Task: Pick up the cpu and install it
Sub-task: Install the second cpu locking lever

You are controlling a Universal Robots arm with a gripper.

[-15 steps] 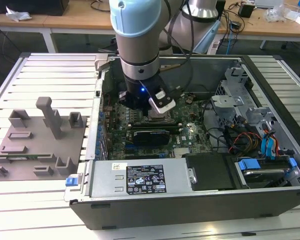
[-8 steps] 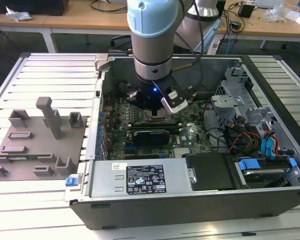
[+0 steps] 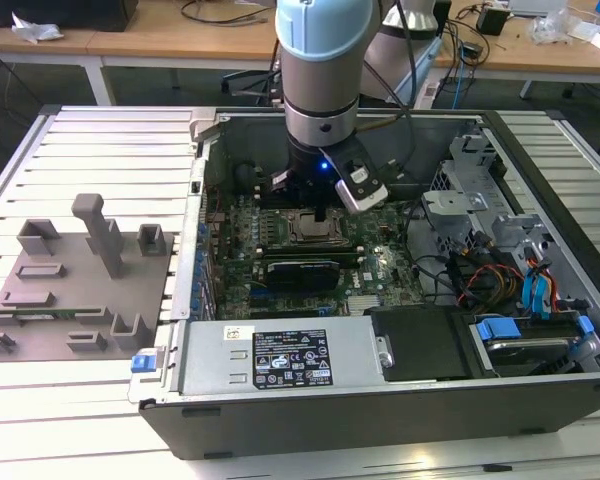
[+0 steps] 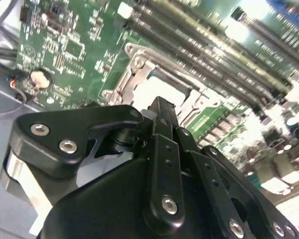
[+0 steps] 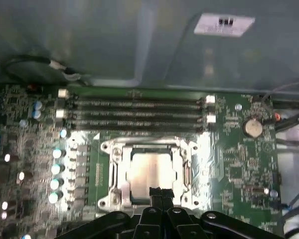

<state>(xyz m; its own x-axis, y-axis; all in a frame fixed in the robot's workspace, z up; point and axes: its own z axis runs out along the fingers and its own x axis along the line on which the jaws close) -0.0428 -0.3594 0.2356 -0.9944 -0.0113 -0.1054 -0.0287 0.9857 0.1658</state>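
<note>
cpu (image 5: 152,172): pale silvery square, lying flat inside the socket frame (image 5: 114,172) on the motherboard (image 5: 239,164); in the second wrist view it shows as a bright patch (image 4: 157,89) just beyond the fingertips.
tool (image 5: 159,191): fingers pressed together with no gap between the tips in both wrist views; tips sit at the near edge of the cpu, and contact cannot be judged. Nothing is held between them. In the second wrist view the tool (image 4: 162,104) points down at the socket.
socket frame: metal, open around the chip; a row of memory slots (image 5: 134,112) runs just beside it.
arm (image 3: 320,70): reaches straight down into the open computer case (image 3: 280,440), wrist vertical over the socket, near the board.
surroundings: black expansion card (image 3: 300,272) just beside the socket toward the exterior view's bottom; grey fixture tray (image 3: 80,270) well apart on the slatted desk (image 3: 100,410), at the exterior view's left.
risk: if the chip is not fully seated or is slightly skewed, downward pressure from the closed tips could bend socket contacts, by my reading.
risk: a sideways nudge could scrape the lid or shift the chip off its keying.
</note>
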